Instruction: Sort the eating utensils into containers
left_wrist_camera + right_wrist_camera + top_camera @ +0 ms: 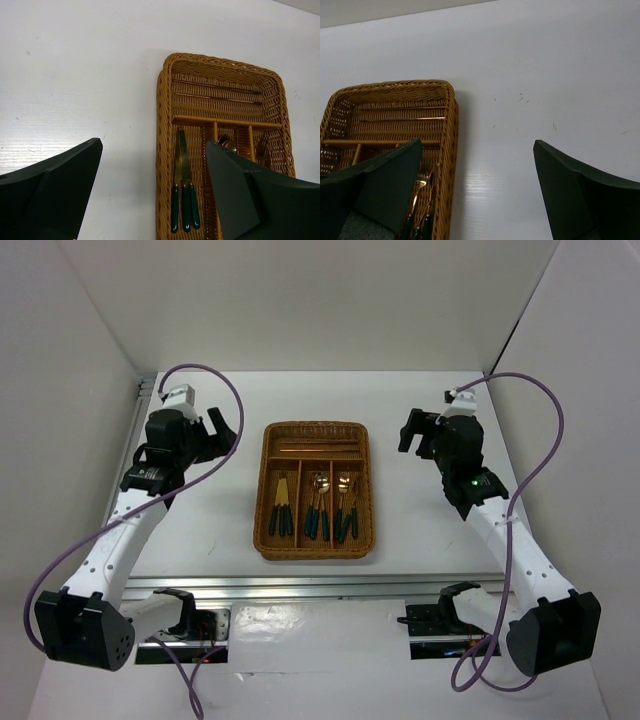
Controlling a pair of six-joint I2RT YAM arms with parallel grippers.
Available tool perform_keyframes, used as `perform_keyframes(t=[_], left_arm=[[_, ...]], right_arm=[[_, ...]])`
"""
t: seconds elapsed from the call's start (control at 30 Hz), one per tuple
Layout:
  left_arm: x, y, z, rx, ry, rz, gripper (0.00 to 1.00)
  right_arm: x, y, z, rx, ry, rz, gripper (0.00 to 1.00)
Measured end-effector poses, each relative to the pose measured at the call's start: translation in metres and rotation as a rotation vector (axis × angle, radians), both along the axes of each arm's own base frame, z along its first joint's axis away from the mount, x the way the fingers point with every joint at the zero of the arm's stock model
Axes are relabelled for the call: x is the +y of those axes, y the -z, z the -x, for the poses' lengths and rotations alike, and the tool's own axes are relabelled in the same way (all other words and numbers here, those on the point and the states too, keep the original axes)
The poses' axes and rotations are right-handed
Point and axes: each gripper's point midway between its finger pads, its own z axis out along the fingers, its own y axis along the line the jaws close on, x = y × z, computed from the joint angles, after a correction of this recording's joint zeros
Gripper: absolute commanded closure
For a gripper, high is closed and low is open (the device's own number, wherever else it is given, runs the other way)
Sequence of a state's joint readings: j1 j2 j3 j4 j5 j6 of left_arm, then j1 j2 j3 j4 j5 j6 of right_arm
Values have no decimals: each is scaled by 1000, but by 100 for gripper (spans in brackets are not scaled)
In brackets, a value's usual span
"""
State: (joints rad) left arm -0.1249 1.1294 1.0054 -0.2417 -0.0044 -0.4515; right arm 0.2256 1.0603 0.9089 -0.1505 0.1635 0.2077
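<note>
The brown wicker tray sits in the middle of the table. Its left long section holds the knives, the middle one the spoons, the right one the forks. The chopsticks lie in the crosswise far section. My left gripper is open and empty, raised left of the tray. My right gripper is open and empty, raised right of the tray. The left wrist view shows three knives, the chopsticks and the tray. The right wrist view shows the forks, the chopsticks and the tray.
White walls enclose the table at the back and both sides. A metal rail runs along the near edge by the arm bases. A purple cable loops off each arm.
</note>
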Motion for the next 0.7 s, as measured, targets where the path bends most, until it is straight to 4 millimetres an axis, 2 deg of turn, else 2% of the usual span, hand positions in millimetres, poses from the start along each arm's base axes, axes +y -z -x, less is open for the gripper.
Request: perform_keyframes(t=[0.4, 0.7], left_arm=[[-1, -19, 6, -57, 9, 9, 0], [4, -9, 10, -67, -10, 0, 0]], right_arm=[[-2, -3, 2, -6, 19, -16, 0], [-8, 15, 5, 29, 60, -15, 0]])
